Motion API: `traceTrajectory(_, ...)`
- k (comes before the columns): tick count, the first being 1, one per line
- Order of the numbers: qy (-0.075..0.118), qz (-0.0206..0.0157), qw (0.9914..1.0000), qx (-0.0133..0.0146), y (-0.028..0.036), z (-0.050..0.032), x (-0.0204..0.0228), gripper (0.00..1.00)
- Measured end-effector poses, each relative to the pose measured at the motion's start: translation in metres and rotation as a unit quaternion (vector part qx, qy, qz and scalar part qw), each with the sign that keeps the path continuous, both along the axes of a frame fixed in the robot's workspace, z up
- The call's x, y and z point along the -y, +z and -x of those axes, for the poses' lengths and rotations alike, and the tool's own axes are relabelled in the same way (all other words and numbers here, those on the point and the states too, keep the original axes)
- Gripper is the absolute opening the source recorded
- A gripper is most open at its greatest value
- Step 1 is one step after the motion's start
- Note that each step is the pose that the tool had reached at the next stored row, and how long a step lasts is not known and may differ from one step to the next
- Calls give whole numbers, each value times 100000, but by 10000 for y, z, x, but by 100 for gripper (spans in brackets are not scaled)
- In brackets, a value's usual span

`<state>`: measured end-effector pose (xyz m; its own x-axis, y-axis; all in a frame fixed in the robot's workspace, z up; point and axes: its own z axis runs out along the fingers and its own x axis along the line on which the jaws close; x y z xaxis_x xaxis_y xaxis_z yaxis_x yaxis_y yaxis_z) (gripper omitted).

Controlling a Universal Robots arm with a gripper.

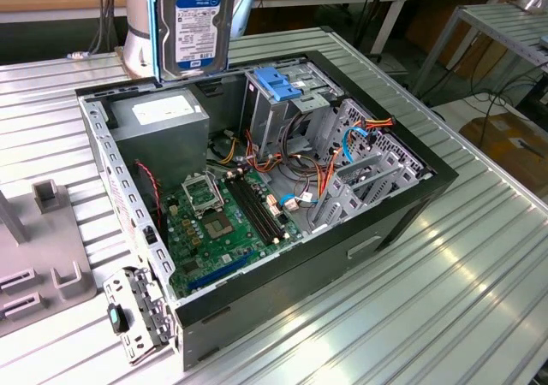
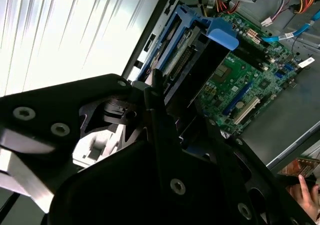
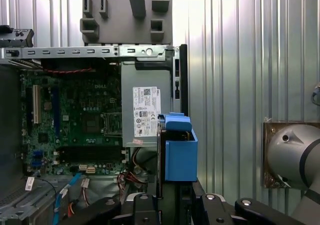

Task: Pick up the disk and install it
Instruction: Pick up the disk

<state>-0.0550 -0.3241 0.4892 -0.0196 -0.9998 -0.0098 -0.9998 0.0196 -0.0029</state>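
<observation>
The disk (image 1: 195, 26) hangs upright in the air above the open computer case's far corner, its white label with the blue band facing the exterior camera. Blue plastic frame runs along its edges. My gripper (image 3: 170, 205) is shut on the disk from above; in the first wrist view the blue frame (image 3: 180, 152) sticks out between the black fingers. The second wrist view shows the disk (image 2: 182, 50) edge-on beyond the fingers (image 2: 155, 92), over the case's rim. Directly beneath it lies the grey power supply (image 1: 163, 115) with its white sticker.
The open black case (image 1: 411, 201) lies on a ribbed metal table, showing the green motherboard (image 1: 218, 222), cables and a drive cage topped by a blue latch (image 1: 278, 81). A grey fixture (image 1: 51, 265) stands at the exterior view's left. A person's hand (image 2: 305, 195) appears nearby.
</observation>
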Motion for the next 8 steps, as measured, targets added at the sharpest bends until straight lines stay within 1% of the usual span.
traceTrajectory(2, 0, -4, 100000, 4, 0, -15, 0, 35)
traceTrajectory(8, -3, -2, 100000, 1, 0, -18, 0, 35)
